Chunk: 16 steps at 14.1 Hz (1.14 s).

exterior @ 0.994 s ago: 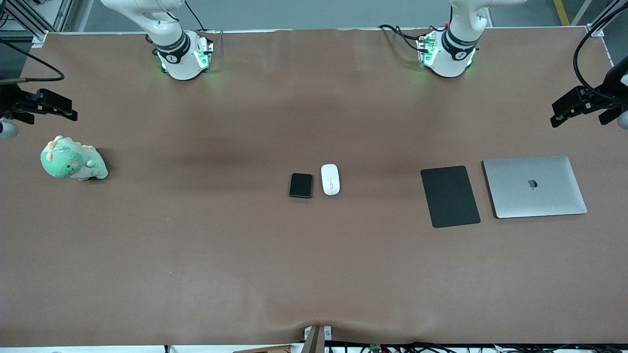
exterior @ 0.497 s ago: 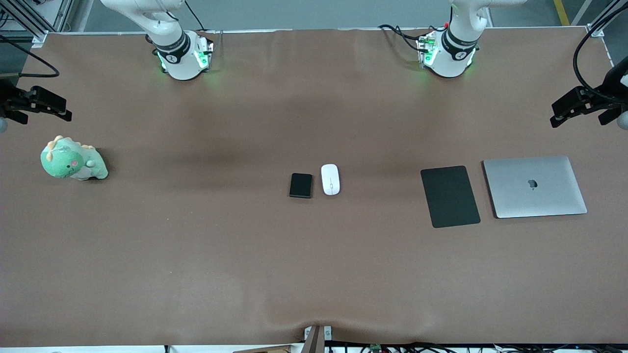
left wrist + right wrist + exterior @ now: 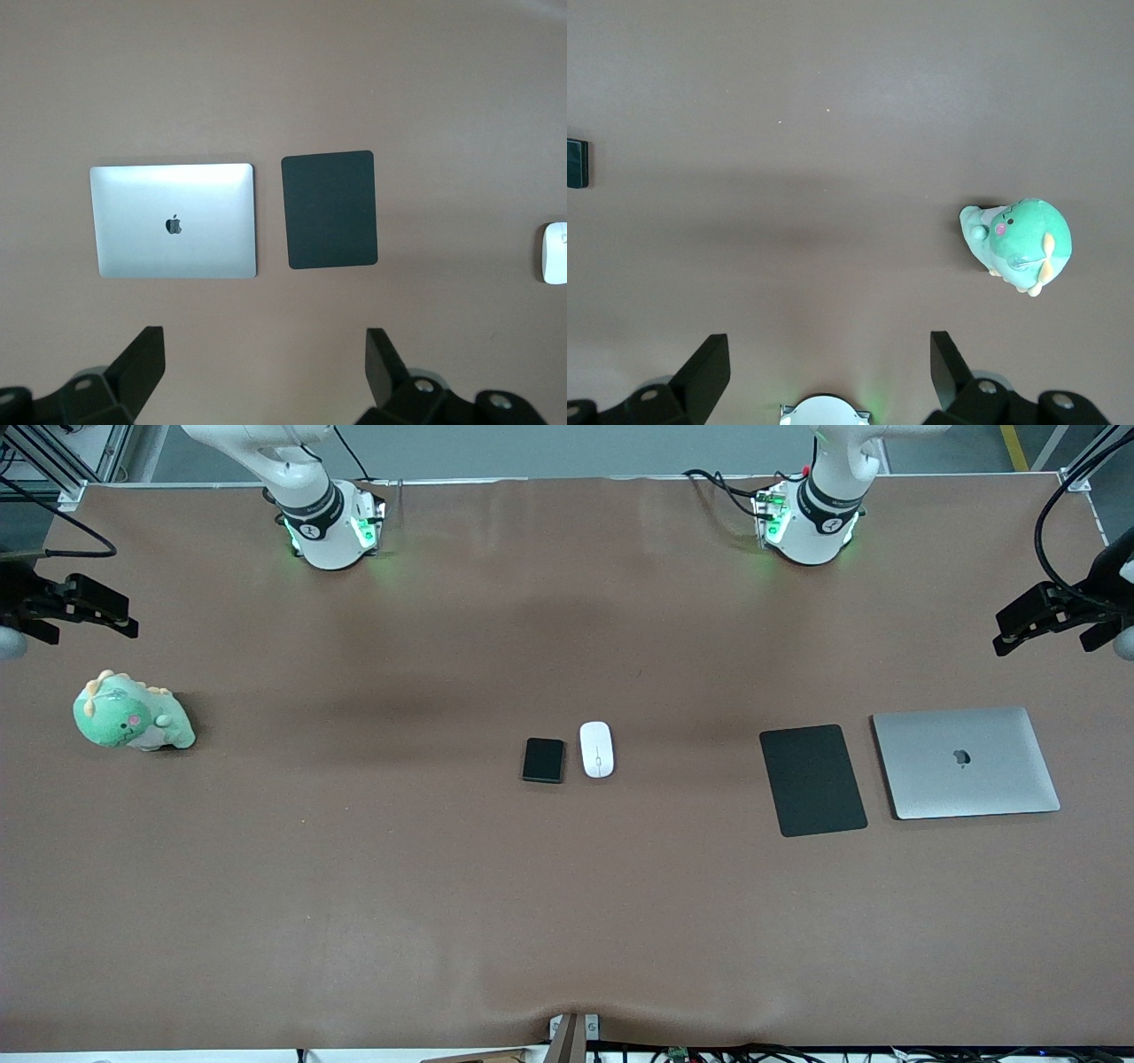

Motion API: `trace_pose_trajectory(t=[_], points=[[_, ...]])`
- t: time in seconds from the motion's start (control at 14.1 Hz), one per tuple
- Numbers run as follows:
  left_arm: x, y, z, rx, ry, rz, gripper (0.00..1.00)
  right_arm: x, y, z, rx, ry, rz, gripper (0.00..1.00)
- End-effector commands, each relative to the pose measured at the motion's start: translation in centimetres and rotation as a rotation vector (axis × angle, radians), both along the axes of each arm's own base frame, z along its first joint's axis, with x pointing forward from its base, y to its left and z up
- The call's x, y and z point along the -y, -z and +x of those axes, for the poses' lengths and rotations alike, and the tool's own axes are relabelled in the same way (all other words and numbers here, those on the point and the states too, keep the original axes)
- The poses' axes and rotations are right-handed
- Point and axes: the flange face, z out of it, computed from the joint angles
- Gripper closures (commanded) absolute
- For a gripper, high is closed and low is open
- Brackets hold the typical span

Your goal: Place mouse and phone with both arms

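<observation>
Two Franka arms hang at the table's ends with the task untouched: one white mouse (image 3: 597, 749) and one black phone (image 3: 543, 760) lie side by side at mid-table, the phone toward the right arm's end. In the last second only the right gripper (image 3: 84, 607) has shifted slightly over its table edge, above one green dinosaur plush (image 3: 131, 714); nothing on the table has moved, so no pickup has begun. The left gripper (image 3: 1032, 615) hovers unchanged near one closed silver laptop (image 3: 966, 762), with one black mouse pad (image 3: 812, 779) just beside it. Both wrist views show jaws spread wide and empty
</observation>
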Motion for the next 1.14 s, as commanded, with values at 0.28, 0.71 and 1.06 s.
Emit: trace_pose_trajectory(t=[0.28,0.71,1.06], points=[[0.0,-0.2,0.3,0.005,0.016,-0.017,0.0,0.3,-0.9,-0.1,0.037,0.006,0.003,0.0],[0.3,0.6,1.1,0.006,0.011,-0.018,0.0,0.4,-0.2,0.1,0.016,0.01,0.008,0.0],[1.1,3.3,2.8,-0.029,0.017,-0.014,0.0,0.5,-0.2,0.2,0.021,0.01,0.008,0.0]])
